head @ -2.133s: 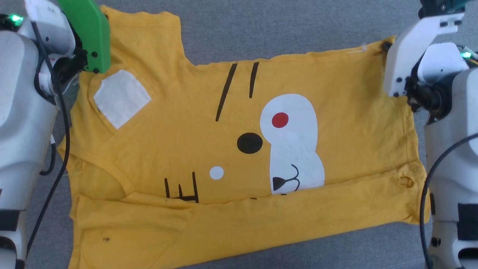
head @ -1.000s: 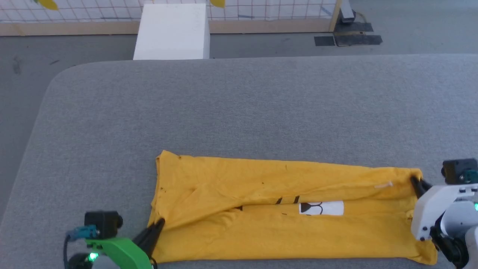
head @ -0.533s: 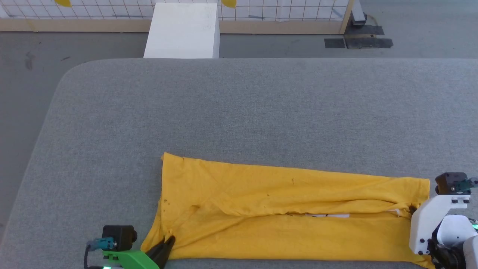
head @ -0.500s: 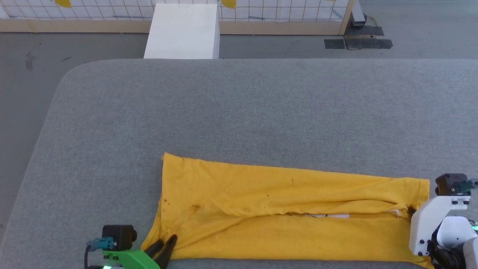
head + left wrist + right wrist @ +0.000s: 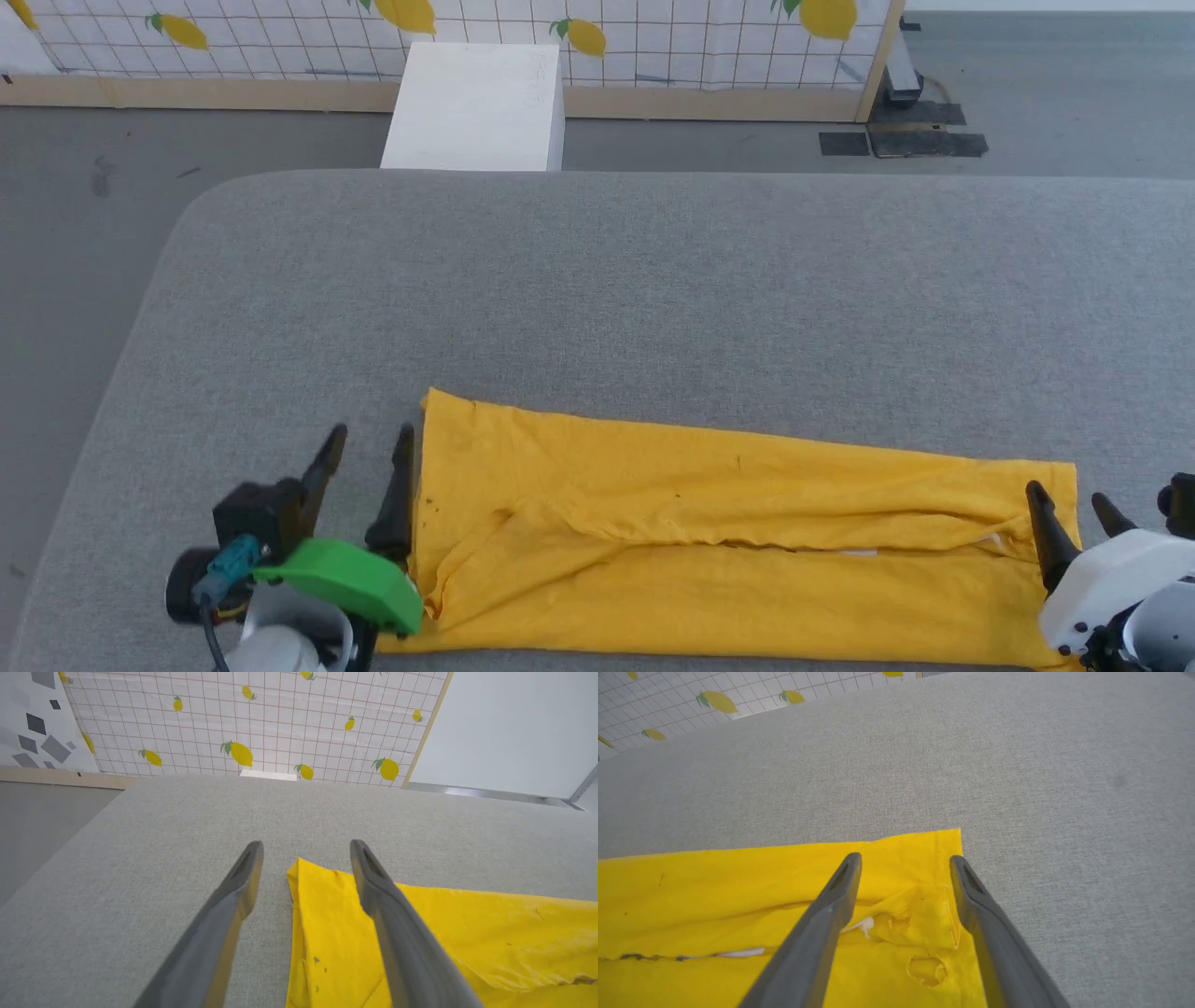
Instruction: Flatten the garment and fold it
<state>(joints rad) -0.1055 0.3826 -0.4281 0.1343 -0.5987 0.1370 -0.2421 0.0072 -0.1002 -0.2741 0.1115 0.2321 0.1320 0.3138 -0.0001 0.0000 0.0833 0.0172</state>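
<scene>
Head view: shirt [image 5: 747,551] lies as a long yellow band on the grey table [image 5: 653,280], print hidden apart from a thin white sliver at the seam where two flaps meet along its length. Left gripper [image 5: 372,434] sits just beside the shirt's left end, fingers spread, nothing between them. Right gripper [image 5: 1065,495] sits at the shirt's right end, fingers also spread and empty. A white box [image 5: 476,107] stands well beyond the shirt, off the table. Left wrist view: the fingers are wide apart and straddle the shirt's far left corner, one over bare table, the other over cloth, no pinch. Right wrist view: the fingers are spread over the shirt's far right corner. A hole [image 5: 927,970] and a small rumpled tuck lie between them, and the cloth is not gripped. Judged step: the lengthwise fold looks laid and both grippers are free, so the task is roughly halfway. The next move likely calls for regripping one end of the shirt and carrying it over to the other end. The centre flaps need to stay closed and that rumple should be smoothed first.
</scene>
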